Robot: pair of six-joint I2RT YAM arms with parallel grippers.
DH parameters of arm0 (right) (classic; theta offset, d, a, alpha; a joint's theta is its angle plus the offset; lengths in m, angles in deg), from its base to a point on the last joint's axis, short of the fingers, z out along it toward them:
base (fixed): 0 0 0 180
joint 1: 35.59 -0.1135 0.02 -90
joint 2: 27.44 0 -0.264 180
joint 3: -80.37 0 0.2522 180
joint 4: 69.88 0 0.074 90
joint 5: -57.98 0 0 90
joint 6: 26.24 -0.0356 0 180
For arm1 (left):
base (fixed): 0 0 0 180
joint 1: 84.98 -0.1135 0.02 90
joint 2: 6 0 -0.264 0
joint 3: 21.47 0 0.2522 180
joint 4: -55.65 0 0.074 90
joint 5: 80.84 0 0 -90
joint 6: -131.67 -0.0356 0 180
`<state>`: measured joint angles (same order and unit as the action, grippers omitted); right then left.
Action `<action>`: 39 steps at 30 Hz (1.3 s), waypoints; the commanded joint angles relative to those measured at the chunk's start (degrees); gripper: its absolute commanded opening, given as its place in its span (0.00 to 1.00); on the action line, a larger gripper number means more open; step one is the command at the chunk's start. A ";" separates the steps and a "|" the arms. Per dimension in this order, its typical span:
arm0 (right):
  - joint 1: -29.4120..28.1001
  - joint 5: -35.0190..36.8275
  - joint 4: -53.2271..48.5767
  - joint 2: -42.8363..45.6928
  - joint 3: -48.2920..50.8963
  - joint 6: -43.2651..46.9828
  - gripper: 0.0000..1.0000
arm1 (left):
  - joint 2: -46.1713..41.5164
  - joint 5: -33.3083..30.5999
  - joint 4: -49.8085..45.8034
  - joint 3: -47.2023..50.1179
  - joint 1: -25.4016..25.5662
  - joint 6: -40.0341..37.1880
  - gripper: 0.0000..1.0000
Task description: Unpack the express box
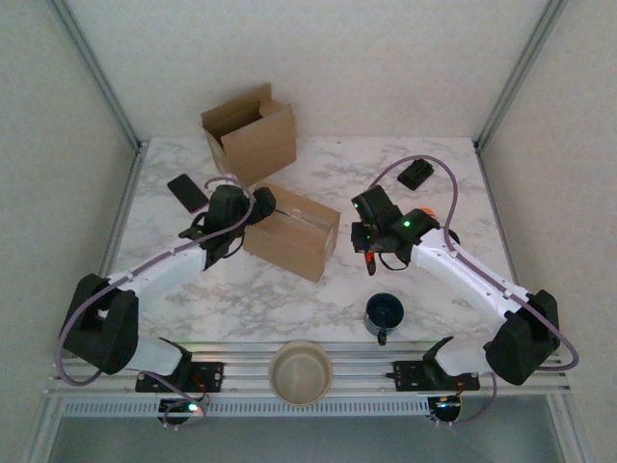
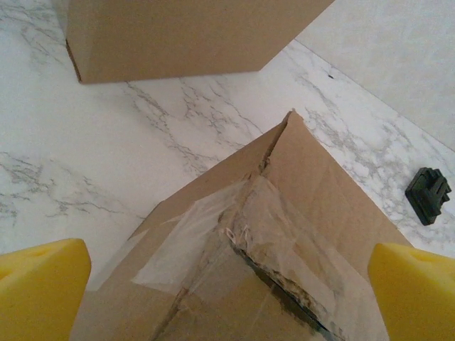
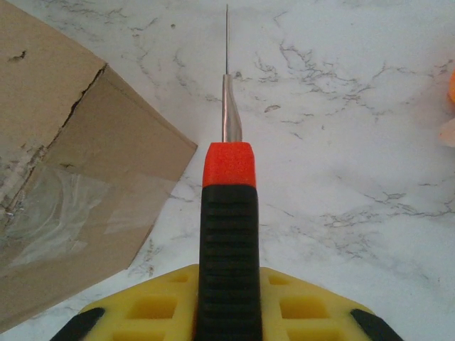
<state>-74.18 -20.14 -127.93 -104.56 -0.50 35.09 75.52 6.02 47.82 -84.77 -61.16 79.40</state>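
Two cardboard boxes on the tabletop: an open box at eleven o'clock, a taped box at centre. Two small black items: a flat slab at ten o'clock, a block at one o'clock. One dark mug at five o'clock. One beige bowl at six o'clock. One bladed tool. Two robot arms: left arm, right arm.

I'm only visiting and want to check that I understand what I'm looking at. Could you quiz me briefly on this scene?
1. True or false: the right tool grips a knife.
2. The left tool is: A shut tight; B open above the taped box; C gripping the knife.
3. How many cardboard boxes stand on the table?
Key: 1 true; 2 B; 3 two, the taped box and an open box behind it.
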 commanded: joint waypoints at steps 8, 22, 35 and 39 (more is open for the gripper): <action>0.18 -1.33 1.75 -0.30 1.37 0.89 0.00 | 3.24 -4.67 -2.74 -3.64 1.50 1.94 1.00; 0.18 -2.42 2.37 0.31 3.12 0.54 0.00 | 8.69 -8.10 -7.87 -6.08 1.85 4.62 1.00; -0.13 -7.62 2.38 4.89 4.40 -0.46 0.00 | 7.86 -8.38 -8.92 -4.95 2.02 5.05 1.00; -0.06 -14.82 4.25 11.30 7.54 -2.46 0.00 | 8.13 -8.38 -8.95 -5.22 2.02 4.94 1.00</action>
<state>-74.20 -29.02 -125.66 -97.83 5.40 34.33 82.93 -1.02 44.39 -90.74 -59.57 83.73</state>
